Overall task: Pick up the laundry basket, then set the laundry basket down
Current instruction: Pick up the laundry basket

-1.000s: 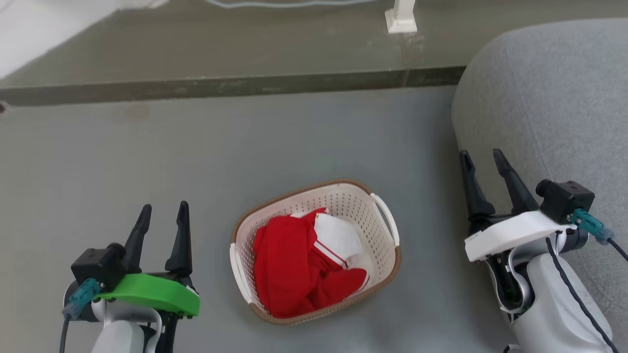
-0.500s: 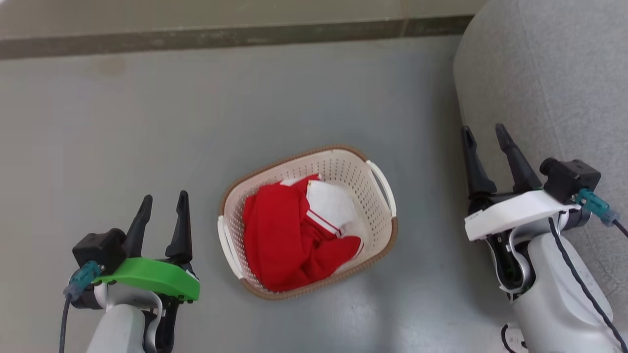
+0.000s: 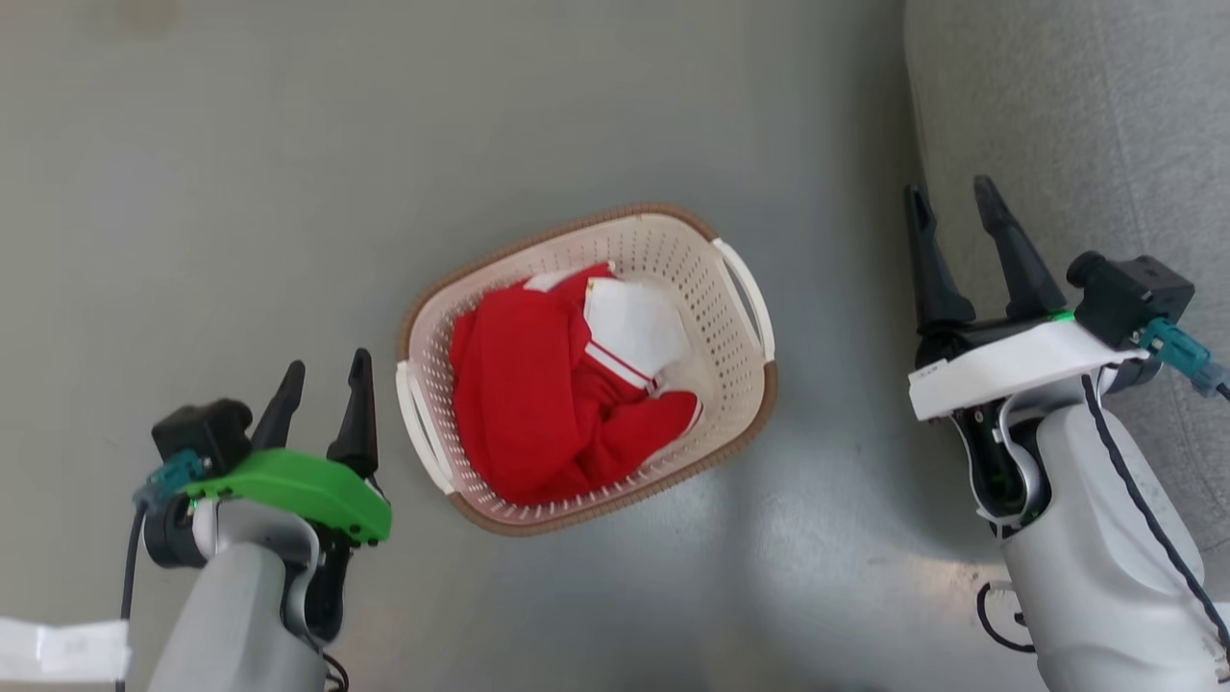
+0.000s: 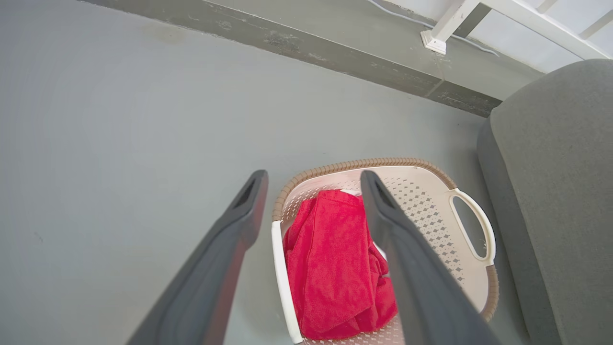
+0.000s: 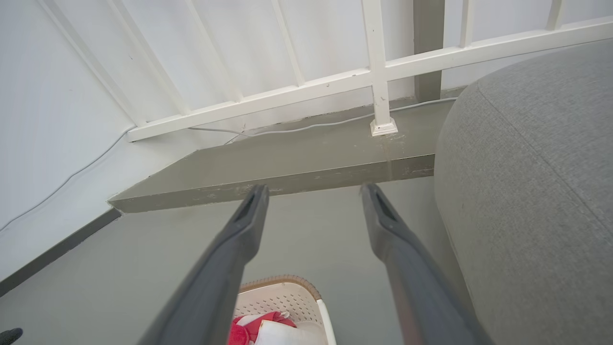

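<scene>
Spread and empty, the left gripper and right gripper flank the laundry basket, likely light, stiff plastic best lifted by its white side handles.

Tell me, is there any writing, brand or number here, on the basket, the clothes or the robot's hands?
None can be read.
The laundry basket, the red garment, the left hand and the right hand show no lettering.
A white strip at the head view's lower left corner is too blurred to tell.
</scene>
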Controlling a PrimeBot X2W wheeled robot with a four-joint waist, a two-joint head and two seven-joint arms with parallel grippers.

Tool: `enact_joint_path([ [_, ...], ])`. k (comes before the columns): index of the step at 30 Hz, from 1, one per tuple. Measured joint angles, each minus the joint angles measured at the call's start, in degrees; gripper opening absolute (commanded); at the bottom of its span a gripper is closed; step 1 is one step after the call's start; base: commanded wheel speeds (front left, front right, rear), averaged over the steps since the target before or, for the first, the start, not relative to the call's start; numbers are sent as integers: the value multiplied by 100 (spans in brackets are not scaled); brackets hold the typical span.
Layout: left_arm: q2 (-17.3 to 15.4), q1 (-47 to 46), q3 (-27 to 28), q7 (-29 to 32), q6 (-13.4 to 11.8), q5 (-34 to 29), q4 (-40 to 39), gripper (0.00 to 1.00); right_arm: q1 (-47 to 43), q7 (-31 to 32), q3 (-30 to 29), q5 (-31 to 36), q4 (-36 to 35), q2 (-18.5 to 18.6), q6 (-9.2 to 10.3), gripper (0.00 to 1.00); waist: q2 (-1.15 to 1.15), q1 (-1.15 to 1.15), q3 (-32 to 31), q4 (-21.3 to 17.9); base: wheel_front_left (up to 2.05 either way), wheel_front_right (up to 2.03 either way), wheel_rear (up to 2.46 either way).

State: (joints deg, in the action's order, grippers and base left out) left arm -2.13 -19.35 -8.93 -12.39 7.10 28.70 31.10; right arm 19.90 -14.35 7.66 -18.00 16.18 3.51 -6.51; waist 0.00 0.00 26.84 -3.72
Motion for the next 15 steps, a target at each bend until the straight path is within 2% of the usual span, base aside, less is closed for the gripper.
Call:
enact_joint_path([
  [15,34,-923,104,420,1,237,1247,100,459,-8,45,35,-76,-5,-3,100,0,0,910,-116,0,0,0],
])
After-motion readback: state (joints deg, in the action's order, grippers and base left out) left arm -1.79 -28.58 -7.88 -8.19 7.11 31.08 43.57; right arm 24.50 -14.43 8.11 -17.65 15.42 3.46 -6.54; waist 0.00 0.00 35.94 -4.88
